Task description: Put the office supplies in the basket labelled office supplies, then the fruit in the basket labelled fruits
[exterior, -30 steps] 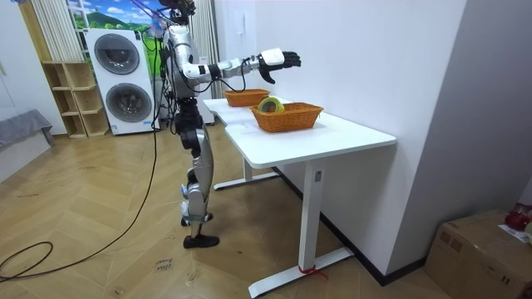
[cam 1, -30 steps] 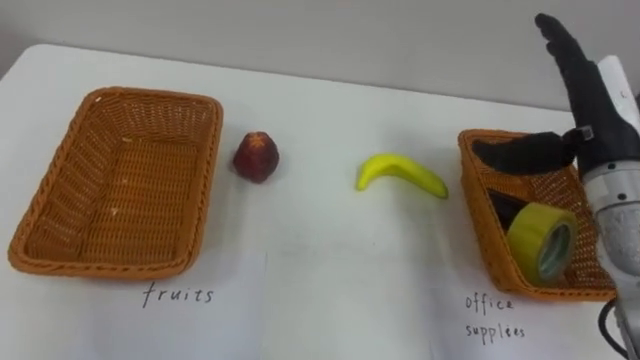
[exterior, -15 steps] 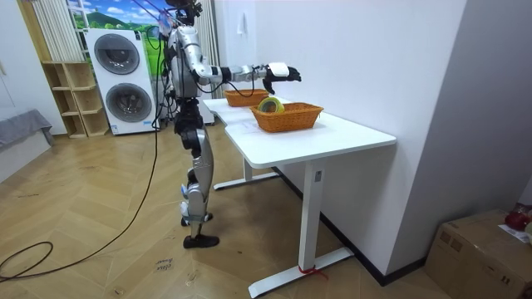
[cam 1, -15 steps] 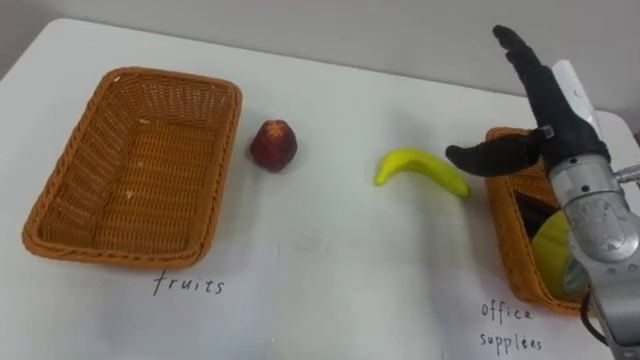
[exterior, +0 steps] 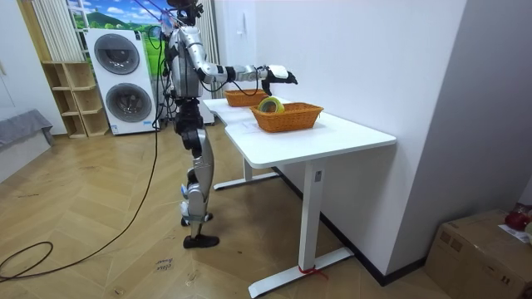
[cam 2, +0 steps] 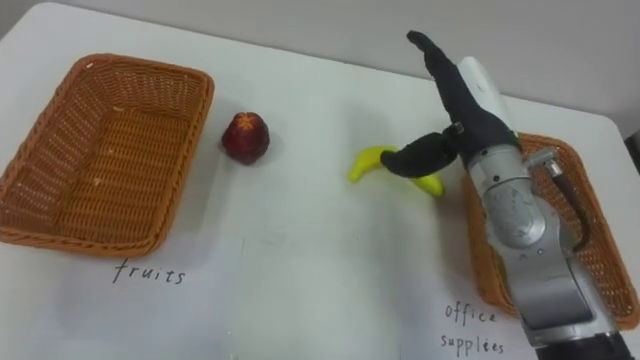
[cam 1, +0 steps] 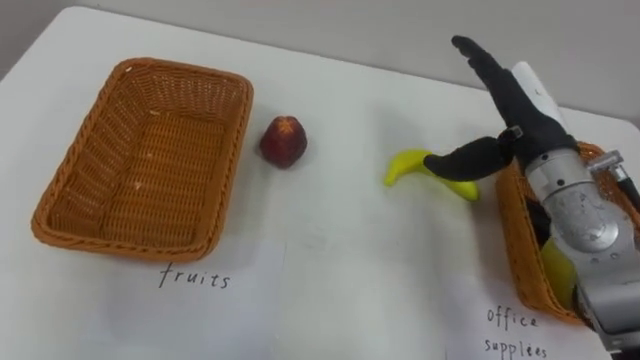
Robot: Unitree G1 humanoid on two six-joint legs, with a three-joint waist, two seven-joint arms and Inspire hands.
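The right hand has swung off the office supplies basket toward 9 o'clock and now hovers over the banana, fingers straight, thumb spread, holding nothing. Nearest, at 4 o'clock, that basket already holds a yellow tape roll, so the supplies look sorted as far as shows. At 9 o'clock the fruit basket sits empty. Further back, the banana lies on the white table at 2 o'clock, partly behind the thumb. The peach waits at 11 o'clock, just beside the fruit basket. Both fruits still to go!
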